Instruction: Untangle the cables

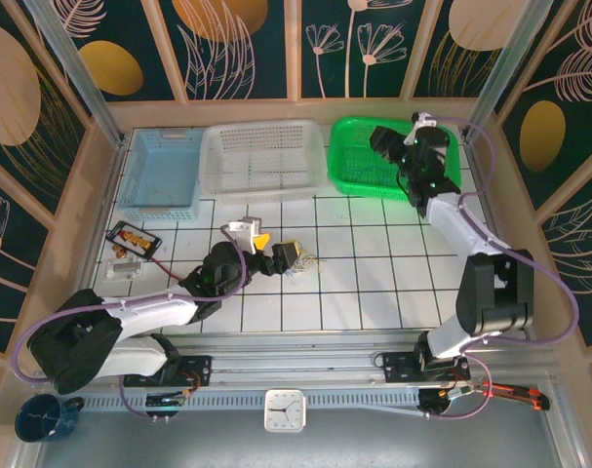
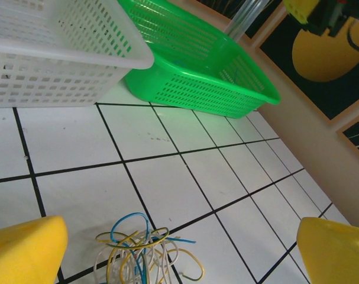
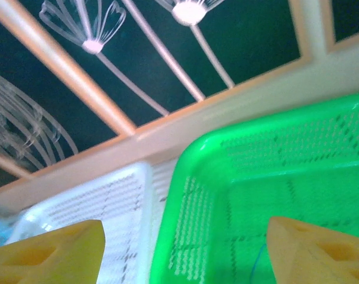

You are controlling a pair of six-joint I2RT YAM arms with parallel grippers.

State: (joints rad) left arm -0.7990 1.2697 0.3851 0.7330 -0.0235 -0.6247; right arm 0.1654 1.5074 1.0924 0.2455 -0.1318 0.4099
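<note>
**Untangling at an early stage: both tools released, the bundle unsorted.**
We find the cables (image 2: 145,254) lying as one knot of white, yellow and blue loops on the counter (image 2: 73,142), just in front of the left tool (image 2: 182,248), whose fingers are spread wide and grasp nothing. The right tool (image 3: 185,260) hangs above the green basket (image 3: 297,177), fingers apart and empty. A thin blue line on the basket floor may be one freed strand, though we cannot tell. We judge that nearly all the separating remains. We read no brand or label; the numerals on the clock (image 1: 284,409) are too small.
</note>
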